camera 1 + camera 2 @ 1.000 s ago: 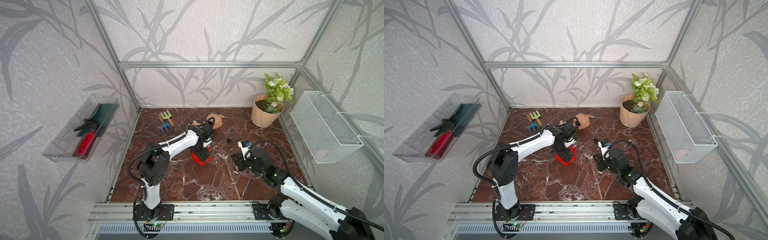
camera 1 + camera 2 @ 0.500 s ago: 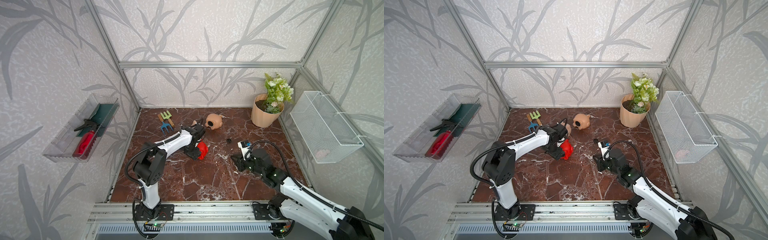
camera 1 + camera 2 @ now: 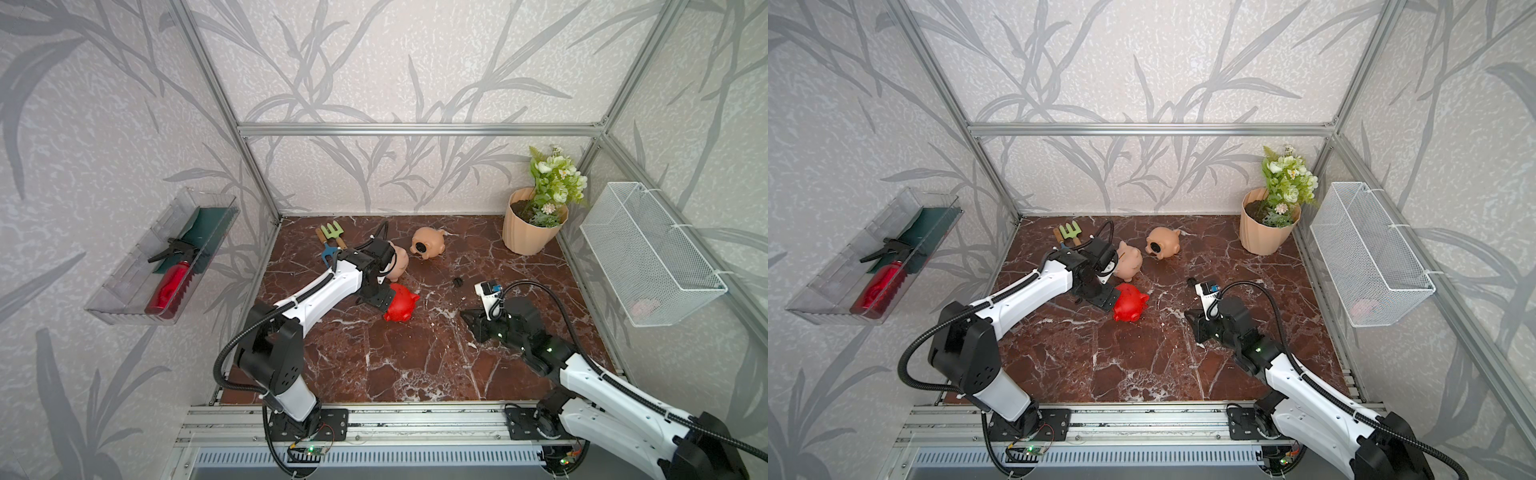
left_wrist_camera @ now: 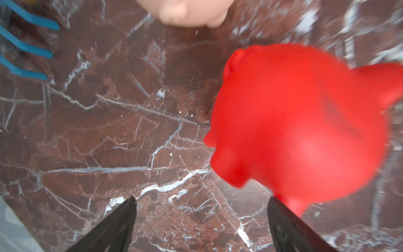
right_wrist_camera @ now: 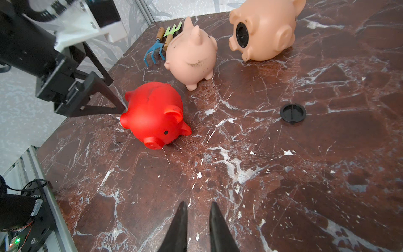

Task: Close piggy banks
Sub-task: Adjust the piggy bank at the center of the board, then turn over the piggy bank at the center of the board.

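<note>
Bright red plastic piggy bank (image 5: 153, 114): on its side mid-bench, belly hidden, left claw (image 4: 200, 203) spread, one tip at its rump. Standing peach-tan plastic pig (image 5: 192, 59): belly unseen. Toppled peach-tan plastic pig (image 5: 263, 32): hole plugged. Round black plug (image 5: 292, 112): loose nearby. Right claw (image 5: 197, 209): nearly closed, empty.

Red pig (image 5: 154, 114) on its side, tan pig (image 5: 192, 59) upright, tan pig (image 5: 265, 30) tipped over
</note>
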